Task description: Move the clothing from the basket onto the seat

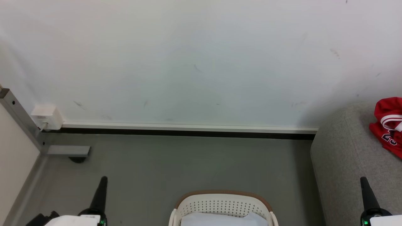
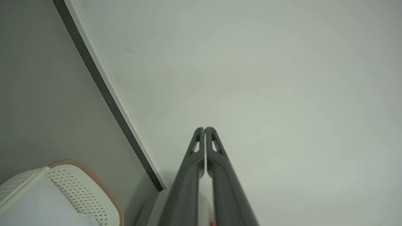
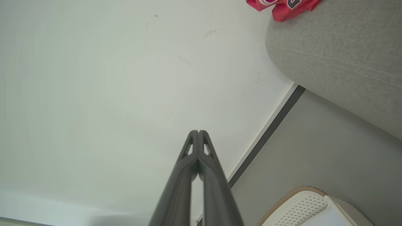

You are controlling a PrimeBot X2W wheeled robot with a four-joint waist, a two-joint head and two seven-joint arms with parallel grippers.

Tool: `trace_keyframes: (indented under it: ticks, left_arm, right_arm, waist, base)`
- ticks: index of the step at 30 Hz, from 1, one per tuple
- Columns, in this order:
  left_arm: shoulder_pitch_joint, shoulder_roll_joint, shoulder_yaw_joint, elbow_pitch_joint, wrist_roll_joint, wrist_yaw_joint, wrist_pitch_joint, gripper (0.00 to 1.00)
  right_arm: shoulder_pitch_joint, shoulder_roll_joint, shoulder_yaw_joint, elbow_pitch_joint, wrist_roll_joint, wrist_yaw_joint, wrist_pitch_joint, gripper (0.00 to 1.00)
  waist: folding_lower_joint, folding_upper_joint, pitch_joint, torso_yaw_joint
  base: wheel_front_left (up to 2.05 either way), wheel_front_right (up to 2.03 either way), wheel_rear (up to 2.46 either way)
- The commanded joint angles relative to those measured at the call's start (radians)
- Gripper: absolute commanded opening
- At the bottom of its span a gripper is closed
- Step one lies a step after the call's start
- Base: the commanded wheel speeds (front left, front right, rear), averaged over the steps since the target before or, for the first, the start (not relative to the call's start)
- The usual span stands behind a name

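Fingers of the left end effector (image 1: 103,181) are pressed tight together, hold nothing, and point to 12 o'clock. The basket (image 1: 221,204) sits on the floor between the two arms, at about 3 o'clock from the left one and 9 o'clock from the right one. Its wide side seems to run from 9 to 3 o'clock. A pale thing (image 1: 220,220) shows inside it. The right end effector (image 1: 364,182) is pinched tight too, and empty. The clothing (image 1: 389,125) lies on the seat (image 1: 342,163), at 1 o'clock from that end effector, so the right arm is nearer. I count one basket, one seat, one red heap and two end effectors.
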Motion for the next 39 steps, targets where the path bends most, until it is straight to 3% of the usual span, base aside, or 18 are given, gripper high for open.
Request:
trace_keyframes:
  ticks: [1, 39]
  left_arm:
    - [-0.018, 0.003, 0.009, -0.011, -0.035, -0.003, 0.008, 0.00]
    - [-0.033, -0.002, 0.048, -0.036, -0.267, -0.004, 0.074, 0.00]
  right_arm:
    - [-0.023, -0.001, -0.005, -0.010, 0.032, -0.002, 0.008, 0.00]
    - [-0.056, 0.008, -0.007, -0.013, 0.282, -0.002, 0.074, 0.00]
  waist:
    - [-0.0001, 0.0000, 0.001, 0.000]
    - [-0.0001, 0.0000, 0.021, -0.007]
  base:
    - [0.00, 0.00, 0.00]
    - [0.00, 0.00, 0.00]
